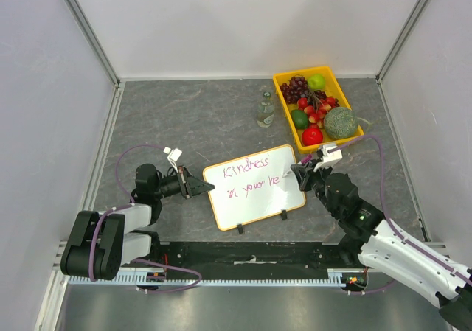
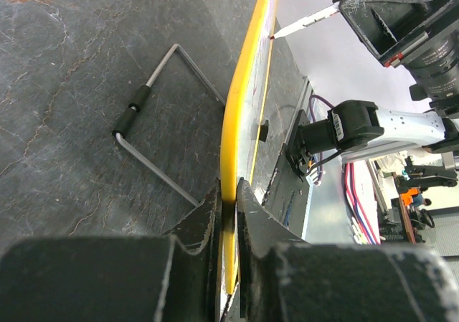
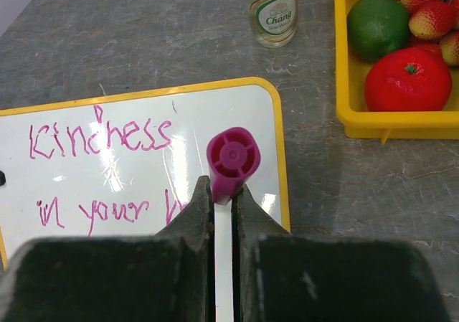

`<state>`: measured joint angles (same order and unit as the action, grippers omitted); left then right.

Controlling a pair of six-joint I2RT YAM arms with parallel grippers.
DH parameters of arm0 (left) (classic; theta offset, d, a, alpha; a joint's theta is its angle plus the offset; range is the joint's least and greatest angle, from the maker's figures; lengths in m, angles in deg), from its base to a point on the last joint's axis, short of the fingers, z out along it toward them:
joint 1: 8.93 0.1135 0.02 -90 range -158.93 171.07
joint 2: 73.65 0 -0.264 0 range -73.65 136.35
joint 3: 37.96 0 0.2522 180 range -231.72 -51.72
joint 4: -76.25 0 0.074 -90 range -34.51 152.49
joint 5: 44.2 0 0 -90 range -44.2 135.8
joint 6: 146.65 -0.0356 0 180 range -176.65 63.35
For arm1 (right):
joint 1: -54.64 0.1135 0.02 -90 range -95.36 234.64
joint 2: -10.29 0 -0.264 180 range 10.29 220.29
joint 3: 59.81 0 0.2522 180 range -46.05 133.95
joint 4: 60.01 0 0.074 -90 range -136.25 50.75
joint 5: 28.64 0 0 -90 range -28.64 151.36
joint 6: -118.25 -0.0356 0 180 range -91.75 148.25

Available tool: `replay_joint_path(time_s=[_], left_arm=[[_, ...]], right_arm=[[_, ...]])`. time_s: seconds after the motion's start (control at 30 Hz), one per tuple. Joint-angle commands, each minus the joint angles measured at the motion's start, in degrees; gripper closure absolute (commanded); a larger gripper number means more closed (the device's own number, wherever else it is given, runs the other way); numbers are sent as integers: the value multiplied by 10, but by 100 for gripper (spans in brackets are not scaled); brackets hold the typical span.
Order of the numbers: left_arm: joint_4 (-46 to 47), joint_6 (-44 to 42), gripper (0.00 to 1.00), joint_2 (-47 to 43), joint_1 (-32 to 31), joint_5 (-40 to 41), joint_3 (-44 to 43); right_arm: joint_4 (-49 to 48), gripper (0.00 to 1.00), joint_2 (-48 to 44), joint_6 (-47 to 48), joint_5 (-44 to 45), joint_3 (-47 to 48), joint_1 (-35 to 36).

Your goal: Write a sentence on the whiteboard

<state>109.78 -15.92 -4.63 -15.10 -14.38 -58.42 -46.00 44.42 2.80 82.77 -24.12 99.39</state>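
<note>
Midway through the writing, the right gripper [image 3: 222, 193] is clamped on the white barrel of a pink-capped marker [image 3: 232, 157]. The marker's tip meets the whiteboard [image 1: 254, 204] near its right edge, at the end of the second line of the sentence [image 1: 253, 176]. The whiteboard sits at a slant in the middle of the grey table [image 1: 184, 117]. The left gripper [image 2: 229, 193] pinches the yellow rim at the board's left edge, its jaws closed on the rim to steady it, and a wire leg [image 2: 129, 117] shows behind the whiteboard in the left wrist view. The purple-pink words read "Kindness" above and "in your he" below, so the step in hand appears to be finishing the last word, and the task looks mostly done. The next move probably calls for short, light strokes toward the whiteboard's right rim, where little blank white is left. The tip would need to stay on the surface and the left hold stay firm, so the whiteboard does not slide. Beyond the whiteboard's far right corner stands a yellow tray [image 1: 279, 89] of fruit [image 1: 312, 134]. A small glass bottle [image 1: 265, 110] stands beyond the far edge. Both are well apart from the work.
</note>
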Motion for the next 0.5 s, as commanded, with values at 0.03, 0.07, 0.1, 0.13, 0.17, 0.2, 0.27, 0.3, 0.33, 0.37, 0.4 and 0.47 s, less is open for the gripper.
replay_joint_path(time_s=[0.03, 0.07, 0.1, 0.13, 0.17, 0.2, 0.27, 0.3, 0.33, 0.37, 0.4, 0.47], left_arm=[[-1, -7, 98, 8, -1, 6, -7], [0, -7, 98, 7, -2, 6, -7], [-1, -7, 98, 7, -1, 6, -7], [0, -7, 98, 7, -1, 7, -7], [0, -7, 98, 7, -1, 6, -7], [0, -7, 98, 7, -1, 6, -7], [-1, -7, 98, 7, -2, 6, -7], [-1, -7, 98, 7, -2, 6, -7], [-1, -7, 98, 7, -1, 7, -7], [-1, -7, 98, 7, -1, 6, -7], [-1, -7, 98, 7, -1, 7, -7], [-1, -7, 98, 8, -1, 7, -7]], right_arm=[[-11, 100, -5, 3, -22, 6, -1], [-11, 100, -5, 3, -27, 4, -1], [-10, 100, -5, 1, -30, 3, -1], [-7, 100, -5, 1, -33, 2, -1], [-4, 100, -5, 1, -37, 2, -1], [-3, 100, -6, 1, -37, 1, -1], [11, 100, -9, 1, -37, 0, -1], [16, 100, -11, 1, -37, -1, -1], [19, 100, -13, 0, -37, -2, -1], [24, 100, -15, 0, -38, -3, -1], [26, 100, -17, 0, -37, -4, -1], [32, 100, -22, -2, -31, -6, -1]])
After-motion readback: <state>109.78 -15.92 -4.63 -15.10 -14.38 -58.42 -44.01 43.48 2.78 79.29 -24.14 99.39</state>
